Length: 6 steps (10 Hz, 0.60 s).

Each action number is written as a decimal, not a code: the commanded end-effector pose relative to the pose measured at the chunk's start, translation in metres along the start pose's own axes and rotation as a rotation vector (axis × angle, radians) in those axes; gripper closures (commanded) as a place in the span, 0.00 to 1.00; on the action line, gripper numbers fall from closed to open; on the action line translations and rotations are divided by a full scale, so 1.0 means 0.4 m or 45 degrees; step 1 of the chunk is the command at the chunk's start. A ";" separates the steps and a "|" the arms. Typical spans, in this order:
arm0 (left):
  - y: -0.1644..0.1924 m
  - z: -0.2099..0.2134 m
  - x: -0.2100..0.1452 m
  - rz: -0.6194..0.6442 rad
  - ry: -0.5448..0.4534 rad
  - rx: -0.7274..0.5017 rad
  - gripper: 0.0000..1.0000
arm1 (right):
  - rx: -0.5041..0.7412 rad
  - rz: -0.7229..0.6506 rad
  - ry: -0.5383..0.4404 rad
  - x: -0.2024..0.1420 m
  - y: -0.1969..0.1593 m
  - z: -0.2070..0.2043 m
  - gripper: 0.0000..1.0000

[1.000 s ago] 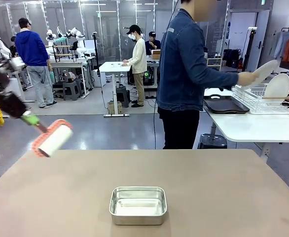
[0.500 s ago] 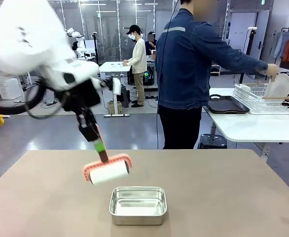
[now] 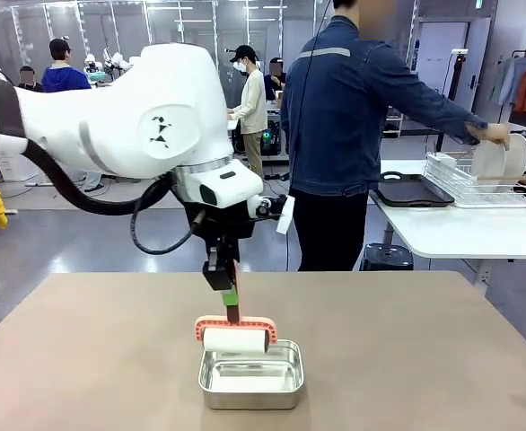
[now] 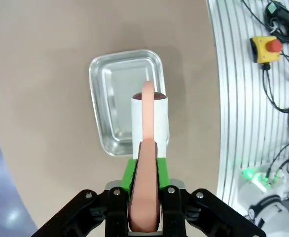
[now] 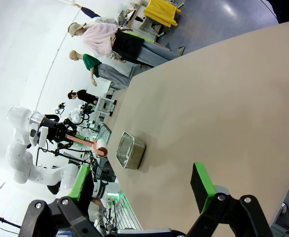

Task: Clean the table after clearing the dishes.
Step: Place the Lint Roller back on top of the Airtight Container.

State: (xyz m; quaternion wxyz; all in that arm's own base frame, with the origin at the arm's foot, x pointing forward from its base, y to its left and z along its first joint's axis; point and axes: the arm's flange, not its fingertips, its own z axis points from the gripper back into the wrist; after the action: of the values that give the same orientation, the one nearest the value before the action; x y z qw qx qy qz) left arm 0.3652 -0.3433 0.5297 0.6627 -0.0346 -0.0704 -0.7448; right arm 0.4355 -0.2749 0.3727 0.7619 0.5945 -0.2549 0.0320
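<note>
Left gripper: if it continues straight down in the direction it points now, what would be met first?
Probably the steel pan. The left gripper points downward, shut on the handle of a lint roller, and the roller's white roll hangs just above the pan's near side. The roll would likely reach the pan before the table.

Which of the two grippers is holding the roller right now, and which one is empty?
The left gripper holds it, shut on the lint roller by its salmon handle, over the steel pan. The right gripper is open with nothing between its fingers.
</note>
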 end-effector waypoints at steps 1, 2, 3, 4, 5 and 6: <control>0.048 -0.009 0.030 0.062 0.011 0.047 0.78 | -0.014 0.002 0.002 -0.009 0.010 -0.003 0.00; 0.066 -0.033 0.039 0.130 0.019 0.030 0.78 | -0.014 0.002 0.002 -0.009 0.010 -0.003 0.00; 0.082 -0.054 0.039 0.140 0.032 0.000 0.78 | -0.014 0.002 0.002 -0.009 0.010 -0.003 0.00; 0.095 -0.079 0.039 0.168 0.047 -0.014 0.78 | -0.014 0.002 0.002 -0.009 0.010 -0.003 0.00; 0.108 -0.110 0.040 0.201 0.062 -0.008 0.78 | -0.014 0.002 0.002 -0.009 0.010 -0.003 0.00; 0.112 -0.139 0.039 0.226 0.050 -0.015 0.78 | -0.014 0.002 0.002 -0.009 0.010 -0.003 0.00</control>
State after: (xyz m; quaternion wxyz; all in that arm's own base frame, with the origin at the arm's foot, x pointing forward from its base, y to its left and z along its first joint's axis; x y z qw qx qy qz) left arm 0.4090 -0.3657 0.4821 0.7176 -0.0436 -0.0425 -0.6938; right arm 0.4354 -0.2748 0.3724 0.7618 0.5947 -0.2547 0.0318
